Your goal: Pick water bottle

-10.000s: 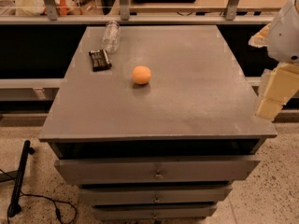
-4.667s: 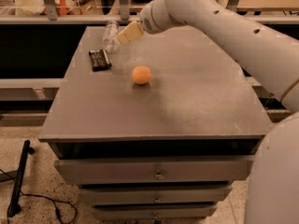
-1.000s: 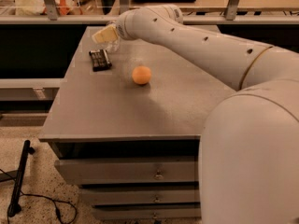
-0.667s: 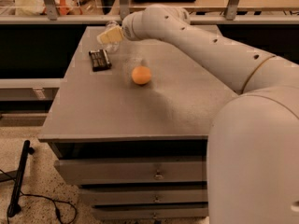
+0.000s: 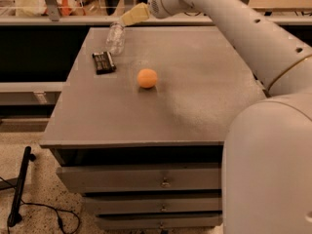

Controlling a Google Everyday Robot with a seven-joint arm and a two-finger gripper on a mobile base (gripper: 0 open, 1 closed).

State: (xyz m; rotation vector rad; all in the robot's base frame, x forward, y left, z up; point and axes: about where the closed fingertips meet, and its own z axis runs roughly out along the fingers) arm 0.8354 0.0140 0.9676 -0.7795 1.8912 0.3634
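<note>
Touching: water bottle (image 5: 115,38) upper end | hand (image 5: 125,20) | far-left table (image 5: 195,106) corner

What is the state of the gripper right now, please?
Gripper: at the far end of the water bottle, near the back left edge of the table; open, closed or holding cannot be told.

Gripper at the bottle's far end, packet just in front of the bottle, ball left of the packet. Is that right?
No. The camera view shows the ball right of the packet, not left. The rest holds: gripper at the far end of the bottle, packet just in front of the bottle.
</note>
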